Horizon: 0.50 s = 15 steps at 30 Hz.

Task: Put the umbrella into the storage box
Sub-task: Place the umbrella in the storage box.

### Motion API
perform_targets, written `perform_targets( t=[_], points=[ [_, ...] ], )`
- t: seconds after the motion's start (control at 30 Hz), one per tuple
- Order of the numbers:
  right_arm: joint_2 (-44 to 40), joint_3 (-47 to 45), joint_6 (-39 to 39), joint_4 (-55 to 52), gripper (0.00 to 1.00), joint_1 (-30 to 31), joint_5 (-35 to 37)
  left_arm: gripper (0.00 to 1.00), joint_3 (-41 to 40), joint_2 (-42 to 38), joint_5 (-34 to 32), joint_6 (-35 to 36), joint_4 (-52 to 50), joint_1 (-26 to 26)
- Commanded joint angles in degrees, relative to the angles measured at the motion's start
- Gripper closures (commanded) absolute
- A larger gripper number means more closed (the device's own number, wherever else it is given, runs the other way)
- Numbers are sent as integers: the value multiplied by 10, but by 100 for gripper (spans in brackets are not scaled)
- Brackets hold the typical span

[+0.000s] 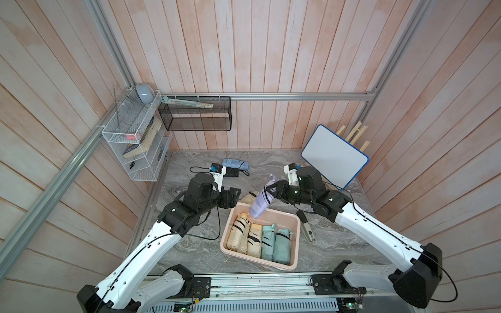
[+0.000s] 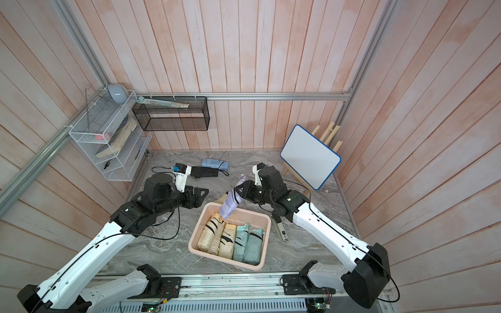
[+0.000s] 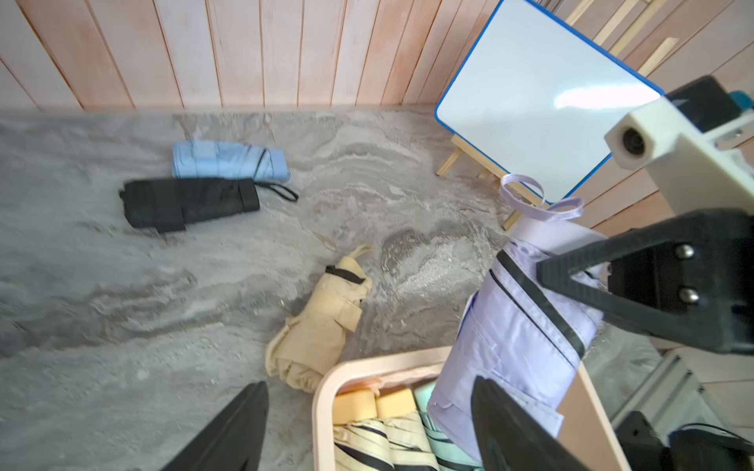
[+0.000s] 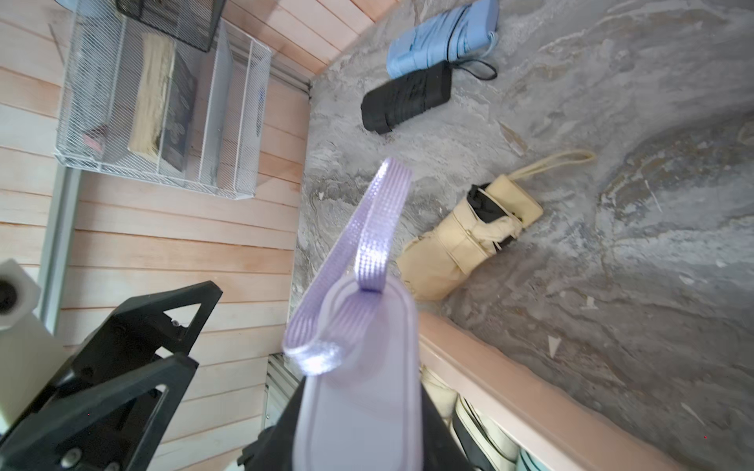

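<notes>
Over the storage box [image 1: 282, 218], right fingers [image 3: 644, 285] clamp the lilac umbrella [image 1: 260, 202] — left fingers [image 3: 232, 436] spread.

The white wire rack [image 1: 116, 127] on the side wall has a fat worn book [image 1: 147, 138] leaning in it and a grey dome thing [image 1: 145, 93] up on its top corner. A black mesh basket [image 1: 200, 124] hangs just beside the rack. The blue-edged whiteboard [image 1: 333, 157] on a wooden easel [image 1: 352, 132] sits well apart from the rack, in the opposite far corner.

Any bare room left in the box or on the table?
Box: only the far strip behind the five packed umbrellas, beside the lilac umbrella in the right hand. Cream umbrella crowds its far corner. Table: bare between box and left arm, and between black umbrella and whiteboard.
</notes>
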Motion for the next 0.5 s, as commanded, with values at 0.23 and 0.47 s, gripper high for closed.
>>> perform_targets(
  t=[0.23,0.47],
  points=[
    [-5,-27,-42,-49,85,54,-20,19,-51,17,73,-111,-65,11],
    [10,-56,-26,-21,85,106,5,21,-84,15,86,-120,-55,16]
  ],
)
